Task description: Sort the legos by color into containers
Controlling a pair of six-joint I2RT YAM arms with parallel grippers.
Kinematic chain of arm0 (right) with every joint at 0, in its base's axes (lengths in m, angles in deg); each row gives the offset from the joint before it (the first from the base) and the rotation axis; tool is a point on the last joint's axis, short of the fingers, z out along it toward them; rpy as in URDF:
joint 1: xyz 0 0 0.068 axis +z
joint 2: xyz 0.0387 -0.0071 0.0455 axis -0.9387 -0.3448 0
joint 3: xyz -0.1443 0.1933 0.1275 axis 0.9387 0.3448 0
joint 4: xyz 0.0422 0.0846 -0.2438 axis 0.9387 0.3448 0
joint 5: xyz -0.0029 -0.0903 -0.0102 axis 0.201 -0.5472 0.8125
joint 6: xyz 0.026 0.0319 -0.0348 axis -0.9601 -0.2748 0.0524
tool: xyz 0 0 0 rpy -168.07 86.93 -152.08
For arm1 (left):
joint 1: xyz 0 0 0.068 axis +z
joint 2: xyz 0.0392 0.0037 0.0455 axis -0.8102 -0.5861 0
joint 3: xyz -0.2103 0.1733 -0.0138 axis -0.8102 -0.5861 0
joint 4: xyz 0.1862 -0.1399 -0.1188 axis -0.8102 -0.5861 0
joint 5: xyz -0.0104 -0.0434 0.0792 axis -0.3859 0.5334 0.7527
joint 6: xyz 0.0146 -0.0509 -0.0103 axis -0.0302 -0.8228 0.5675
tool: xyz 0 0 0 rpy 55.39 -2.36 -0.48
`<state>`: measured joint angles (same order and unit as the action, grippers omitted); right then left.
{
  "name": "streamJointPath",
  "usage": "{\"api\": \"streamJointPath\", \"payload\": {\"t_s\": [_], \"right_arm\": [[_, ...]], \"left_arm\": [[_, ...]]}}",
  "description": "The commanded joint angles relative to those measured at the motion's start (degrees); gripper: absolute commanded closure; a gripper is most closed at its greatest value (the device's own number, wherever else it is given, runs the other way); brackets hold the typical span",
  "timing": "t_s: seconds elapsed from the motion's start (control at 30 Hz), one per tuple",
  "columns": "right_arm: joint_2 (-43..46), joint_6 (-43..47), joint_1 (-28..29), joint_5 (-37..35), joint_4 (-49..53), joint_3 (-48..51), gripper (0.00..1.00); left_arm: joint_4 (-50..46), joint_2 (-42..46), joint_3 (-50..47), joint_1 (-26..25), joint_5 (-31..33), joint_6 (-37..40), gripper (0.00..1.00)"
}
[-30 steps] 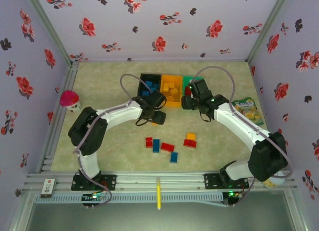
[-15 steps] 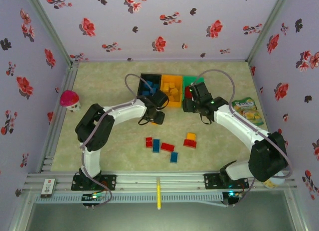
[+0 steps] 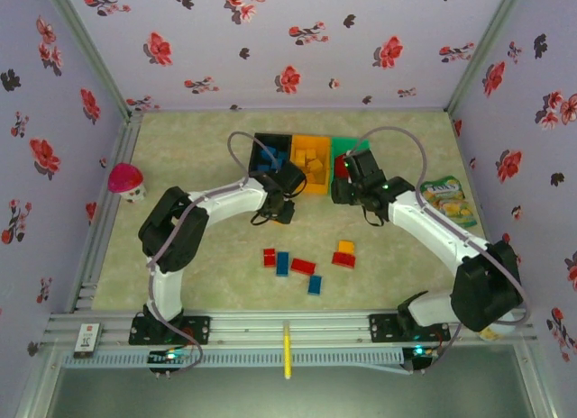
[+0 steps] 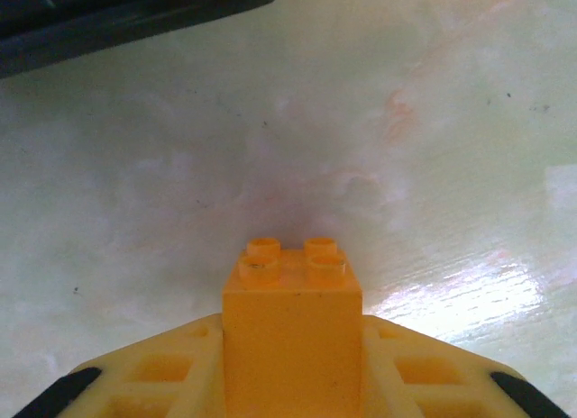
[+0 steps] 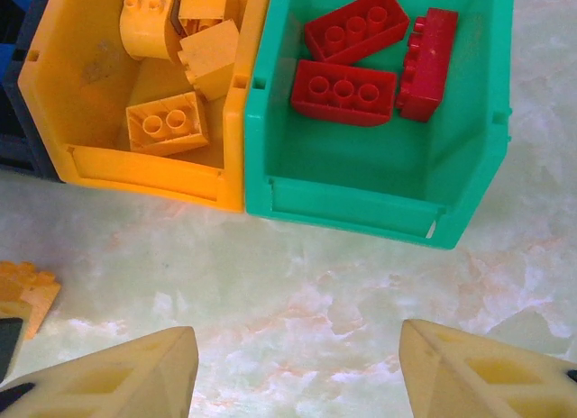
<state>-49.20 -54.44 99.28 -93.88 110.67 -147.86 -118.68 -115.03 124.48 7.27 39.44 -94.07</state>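
Left tool [image 4: 293, 368] pinches an orange brick [image 4: 290, 310] near the black bin [image 4: 108, 22] — I'd lift straight, clear the orange bin [image 5: 135, 170] rim, then release low. Right tool [image 5: 297, 368] hangs spread — facing the green bin [image 5: 361, 211].

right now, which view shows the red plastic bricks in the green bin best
Right wrist: it looks down into the green plastic bin, all three red plastic bricks clear. In top external the right arm hides part of them.

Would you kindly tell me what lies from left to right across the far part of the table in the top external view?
pink-topped toy → black bin → orange bin → green bin → green snack packet
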Motion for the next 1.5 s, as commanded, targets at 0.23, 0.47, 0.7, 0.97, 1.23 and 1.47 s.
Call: {"api": "streamJointPath", "payload": {"t_s": [0.23, 0.47, 0.7, 0.97, 1.23, 1.47], "right_arm": [[6.06, -1.52, -0.45, -2.41, 1.62, 3.60, 0.39], [10.61, -3.54, -0.06, -1.29, 2.31, 8.04, 0.40], [15.05, -7.45, 2.91, -0.72, 1.50, 13.94, 0.40], [18.68, -9.03, 5.09, -1.42, 2.71, 15.55, 0.40], [17.54, -8.76, 5.09, -1.96, 3.02, 15.28, 0.40], [14.59, -6.72, 5.47, 1.05, 0.79, 15.28, 0.40]], "left_arm": [[-7.60, 1.57, 13.83, -0.01, 3.81, 6.01, 0.71], [-10.01, -4.58, 27.21, 1.40, 4.10, 8.87, 0.71], [-8.41, -13.16, 39.91, 2.51, 5.43, 11.67, 0.70], [-10.58, -21.10, 49.90, 3.95, 6.73, 12.89, 0.51], [-9.81, -16.19, 45.45, 4.56, 7.35, 12.86, 0.34], [-7.79, -6.54, 34.37, 4.43, 7.22, 12.57, 0.34]]}}
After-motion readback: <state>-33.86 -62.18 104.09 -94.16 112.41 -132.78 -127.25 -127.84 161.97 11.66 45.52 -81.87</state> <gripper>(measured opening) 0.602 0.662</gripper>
